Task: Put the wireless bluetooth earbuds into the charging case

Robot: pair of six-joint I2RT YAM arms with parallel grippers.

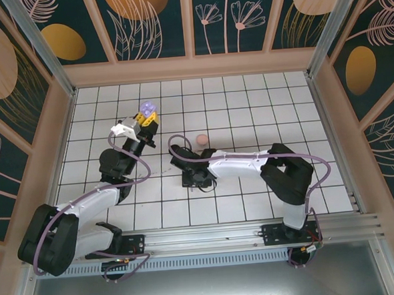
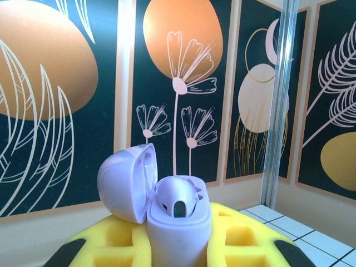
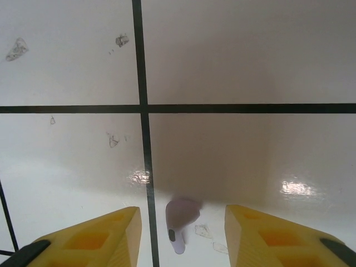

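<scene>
Flat on the table (image 1: 248, 104) near its middle, a little toward the near edge: a lilac earbud (image 3: 179, 219). Long axis in line with the right gripper (image 3: 181, 210), rounded head away, stem back toward it. Flanked by its parted yellow fingers (image 3: 105, 236), untouched. Toward the far edge, left gripper (image 2: 178, 247) clamped on an upright lilac case (image 2: 178, 225), lid (image 2: 125, 183) open.

I read no text, label, brand or number: wall panels (image 2: 178, 55) carry just flower and leaf drawings, lilac charging case (image 2: 179, 228) shell unmarked, desk (image 1: 248, 104) tiles show plain grid lines.
</scene>
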